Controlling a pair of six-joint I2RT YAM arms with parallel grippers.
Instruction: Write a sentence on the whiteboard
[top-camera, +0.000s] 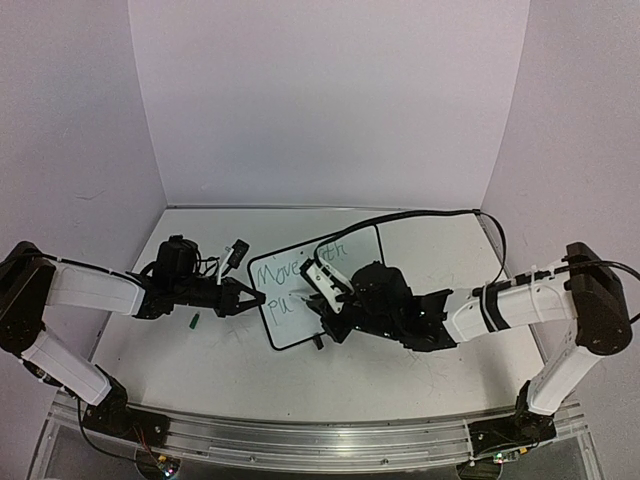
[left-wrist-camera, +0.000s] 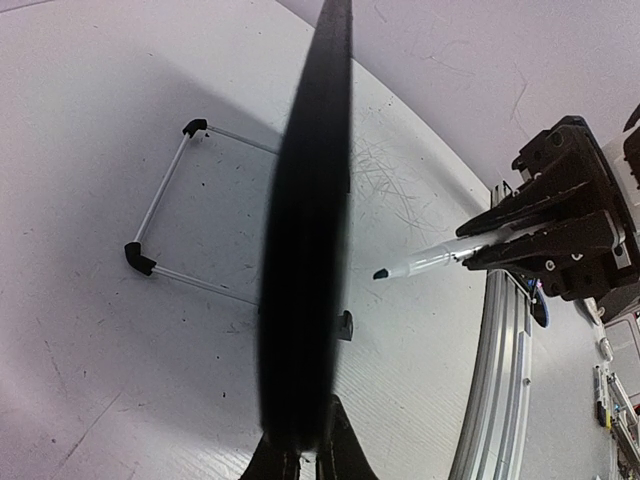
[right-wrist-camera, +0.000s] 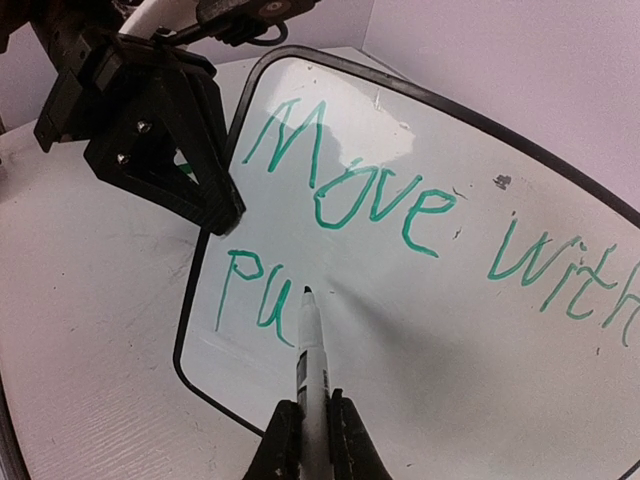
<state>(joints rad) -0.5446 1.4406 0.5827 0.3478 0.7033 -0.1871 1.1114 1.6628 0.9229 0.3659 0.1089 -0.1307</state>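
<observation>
Because writing needs a steady surface, the left end effector (top-camera: 255, 297) gripped the whiteboard (top-camera: 295, 320) by its left edge mid-counter (top-camera: 200, 370). Its wrist view showed the frame edge-on between clenched fingers (left-wrist-camera: 345, 455). Right wrist: the right end effector (right-wrist-camera: 310, 425) clamped a marker (right-wrist-camera: 309, 345), its tip just after "Pu".

I read green handwriting on the whiteboard (right-wrist-camera: 450, 330) | upper line: "Move with", the last letter at the edge of my right wrist view | lower line, at the left under "Move": "Pu"
</observation>
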